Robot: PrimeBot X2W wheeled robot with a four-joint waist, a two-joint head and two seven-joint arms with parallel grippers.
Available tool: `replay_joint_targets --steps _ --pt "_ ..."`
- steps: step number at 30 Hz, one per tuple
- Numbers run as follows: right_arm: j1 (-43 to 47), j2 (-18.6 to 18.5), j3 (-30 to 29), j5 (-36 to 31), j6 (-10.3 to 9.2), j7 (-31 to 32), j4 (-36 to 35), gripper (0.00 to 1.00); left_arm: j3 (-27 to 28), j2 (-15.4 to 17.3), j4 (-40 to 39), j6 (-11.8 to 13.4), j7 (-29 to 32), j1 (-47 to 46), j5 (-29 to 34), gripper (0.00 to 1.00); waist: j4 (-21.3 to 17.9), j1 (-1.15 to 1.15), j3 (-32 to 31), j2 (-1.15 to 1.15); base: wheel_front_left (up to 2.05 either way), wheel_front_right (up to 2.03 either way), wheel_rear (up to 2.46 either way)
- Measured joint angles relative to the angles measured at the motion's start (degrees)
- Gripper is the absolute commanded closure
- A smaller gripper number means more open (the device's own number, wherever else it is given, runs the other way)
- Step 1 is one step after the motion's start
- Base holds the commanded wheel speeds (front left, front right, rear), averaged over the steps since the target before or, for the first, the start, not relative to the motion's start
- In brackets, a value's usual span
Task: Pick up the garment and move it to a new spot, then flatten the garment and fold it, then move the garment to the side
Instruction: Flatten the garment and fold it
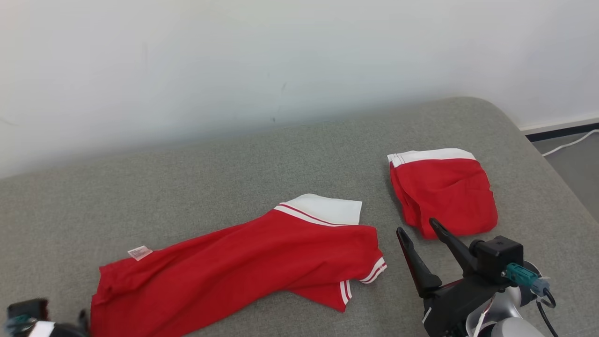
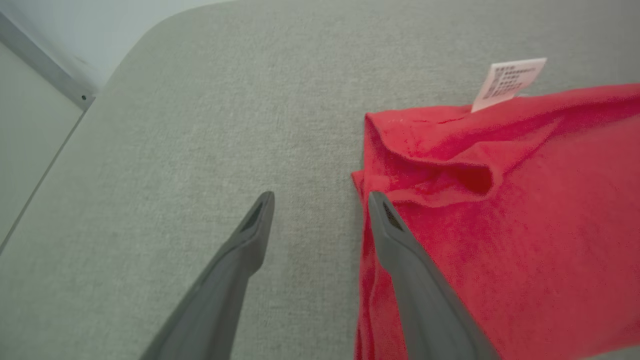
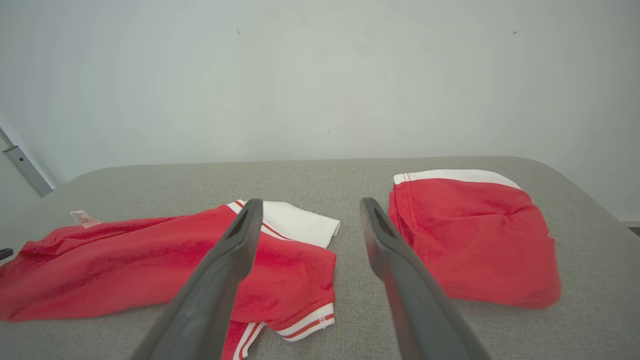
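My left tool (image 2: 320,197) stood wide open with nothing between its fingers, only bare grey cloth of the worktop (image 2: 200,125) showing in the gap. The red shirt (image 2: 500,225) lay on the worktop just to the right of that tool. Its rumpled hem corner sat right at the tip of the tool's right finger (image 2: 400,245), which crossed the shirt's edge; I could not tell whether it touched the cloth. A small white label (image 2: 507,80) stuck out from the shirt's far edge, ahead and to the right of the tool.

My right tool (image 1: 416,225) was also fully open and held nothing, hanging above the worktop. From there the shirt stretched away to the tool's left, lying flat but creased. Its white collar (image 1: 327,208) was ahead of the left finger, and a striped sleeve cuff (image 1: 374,270) was nearest the tool. A second red garment with a white band (image 1: 444,192), folded into a compact pile, lay just ahead and slightly right of the right tool's fingertips, apart from the shirt. A pale wall (image 1: 281,61) rose beyond the worktop's far edge.
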Motion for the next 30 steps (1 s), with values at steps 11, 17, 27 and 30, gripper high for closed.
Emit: replay_joint_targets --steps 11,17,27,30 --pt "-1.0 0.1 1.1 -0.4 0.09 1.0 0.3 0.00 0.4 -5.4 -5.1 0.0 1.3 -5.1 3.5 0.00 -0.4 0.01 -1.2 0.00 0.00 0.00 0.00" --pt "-1.4 0.5 2.4 -0.5 0.58 2.0 -0.3 0.00 -6.2 -12.2 -8.7 -1.9 4.7 -11.5 4.6 0.00 -2.5 0.01 -1.1 0.00 0.00 0.00 0.00" --pt "-2.3 0.7 3.2 -0.8 0.66 2.9 -1.6 0.00 -10.1 -15.7 -4.4 -4.2 13.8 -20.2 6.5 0.00 -8.8 0.00 1.4 0.00 0.00 0.00 0.00" --pt "-2.3 0.7 2.9 -0.8 0.65 2.9 -2.2 0.00 -10.2 -16.4 -3.8 -4.7 15.4 -22.5 6.5 0.00 -10.6 0.01 2.8 0.00 0.00 0.00 0.00"
